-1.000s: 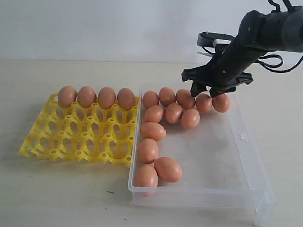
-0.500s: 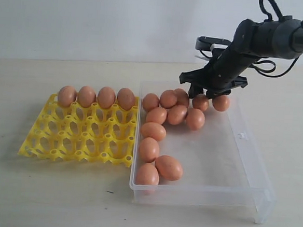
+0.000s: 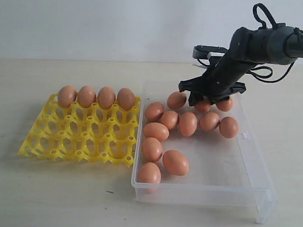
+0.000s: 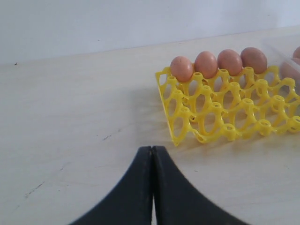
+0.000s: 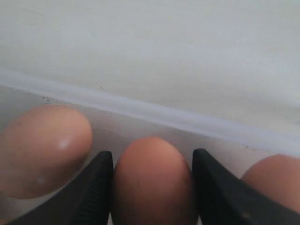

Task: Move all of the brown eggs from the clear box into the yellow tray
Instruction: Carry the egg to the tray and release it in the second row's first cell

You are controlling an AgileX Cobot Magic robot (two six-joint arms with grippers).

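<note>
Right, the brown eggs are smooth, matte orange-brown ovals. Most lie loose in the clear box, a shallow rectangle of transparent plastic with low walls. Four more stand in the back row of the yellow tray, a glossy lattice of cups and peaks that touches the box's left side. Both sit on a pale table.

From the exterior camera I only see my right claw low over the eggs by the box's far wall. The right wrist camera gives the detail: black fingers pressed against both flanks of the middle egg, with a neighbour egg on either side.

My left claw shows only in its own wrist camera, fingers pressed together with nothing between them, above bare table near the tray.
</note>
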